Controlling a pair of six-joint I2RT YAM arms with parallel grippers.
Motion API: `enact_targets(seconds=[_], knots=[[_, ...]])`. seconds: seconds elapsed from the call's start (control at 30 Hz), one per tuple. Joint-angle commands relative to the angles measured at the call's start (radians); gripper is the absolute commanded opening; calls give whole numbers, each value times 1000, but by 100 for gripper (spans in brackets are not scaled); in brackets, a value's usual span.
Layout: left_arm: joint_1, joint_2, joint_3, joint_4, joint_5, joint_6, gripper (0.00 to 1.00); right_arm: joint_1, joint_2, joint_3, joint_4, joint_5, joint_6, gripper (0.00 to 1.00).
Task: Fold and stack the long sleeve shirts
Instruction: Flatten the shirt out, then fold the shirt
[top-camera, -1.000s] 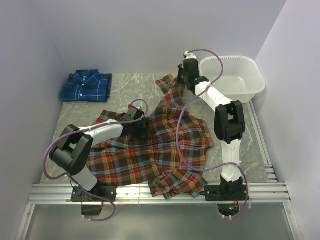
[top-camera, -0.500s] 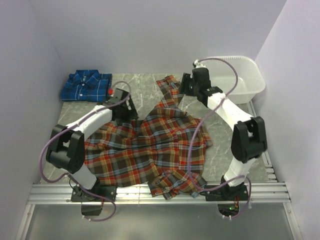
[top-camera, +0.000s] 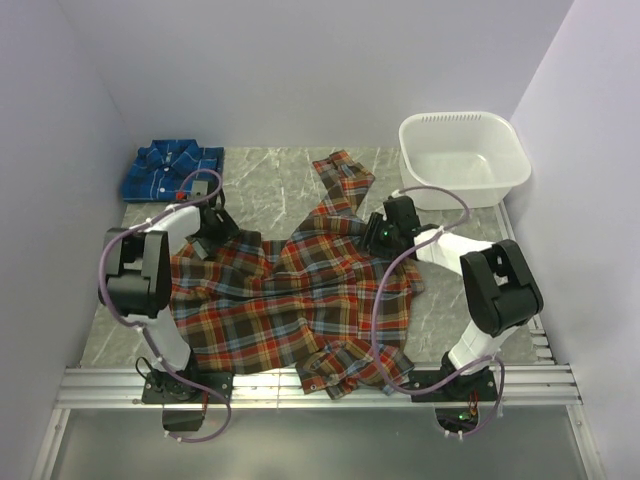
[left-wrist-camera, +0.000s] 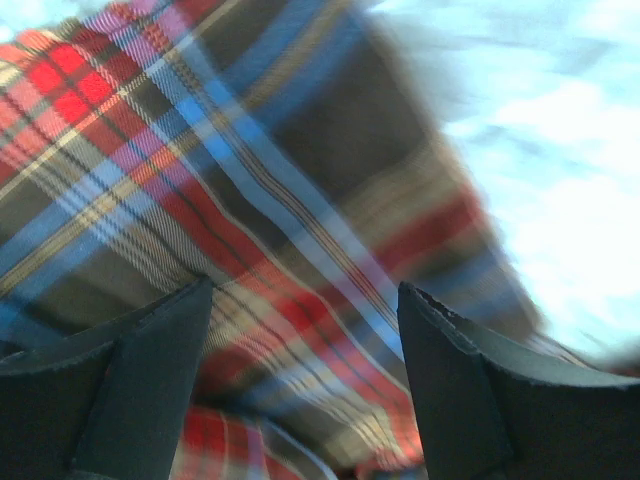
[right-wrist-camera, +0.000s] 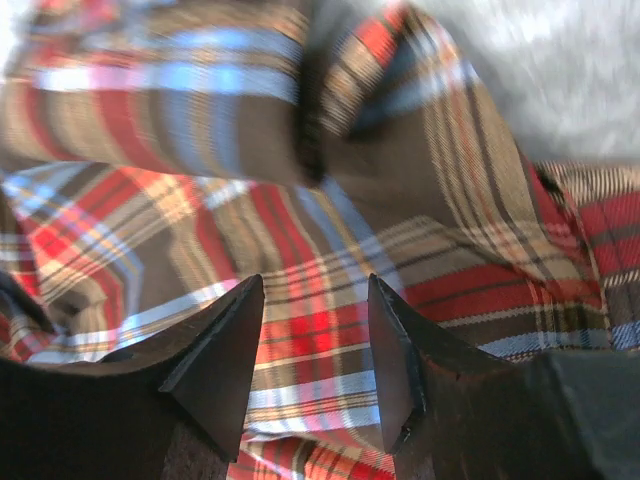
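Note:
The red-orange plaid shirt (top-camera: 300, 300) lies spread and rumpled across the middle of the table, one sleeve (top-camera: 344, 178) reaching toward the back. The blue plaid shirt (top-camera: 172, 172) sits folded at the back left. My left gripper (top-camera: 207, 243) hovers over the red shirt's upper left edge; in the left wrist view the left gripper (left-wrist-camera: 305, 290) is open, with blurred plaid cloth (left-wrist-camera: 250, 200) below. My right gripper (top-camera: 379, 233) is low over the shirt's upper right part. In the right wrist view the right gripper (right-wrist-camera: 313, 285) is open above plaid cloth (right-wrist-camera: 320, 330), gripping nothing.
A white plastic tub (top-camera: 463, 158) stands at the back right. Grey marbled tabletop (top-camera: 270, 185) shows between the blue shirt and the red sleeve. An aluminium rail (top-camera: 300, 385) runs along the near edge by the arm bases.
My right gripper opened, left the far sleeve and dropped back to the shirt's right side. My left gripper swung from the shirt's middle to its upper left edge.

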Motion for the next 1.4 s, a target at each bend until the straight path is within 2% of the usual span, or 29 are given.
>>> enact_targets(seconds=[0.0, 0.23, 0.33, 0.47, 0.63, 0.83, 1.0, 1.13, 1.37], knots=[[30, 78, 31, 19, 31, -36, 81, -15, 15, -49, 84, 0, 98, 54], [180, 137, 3, 23, 41, -68, 81, -83, -33, -164, -15, 74, 159, 59], [220, 144, 5, 3, 39, -89, 82, -135, -70, -223, -24, 30, 192, 61], [242, 119, -22, -24, 9, -108, 82, -139, -122, -235, -96, 45, 247, 62], [253, 46, -35, -61, -21, -103, 84, -141, -184, -247, -181, 89, 239, 63], [253, -81, 42, -148, -50, -100, 88, -123, -273, -162, -245, 137, 112, 65], [251, -134, 121, -207, -116, -134, 88, -77, -326, -25, -233, 210, -129, 71], [251, -47, 213, -256, -114, -172, 87, -67, -301, 52, -206, 260, -236, 79], [251, 136, 376, -337, -139, -215, 84, -37, -251, 69, -140, 300, -298, 80]])
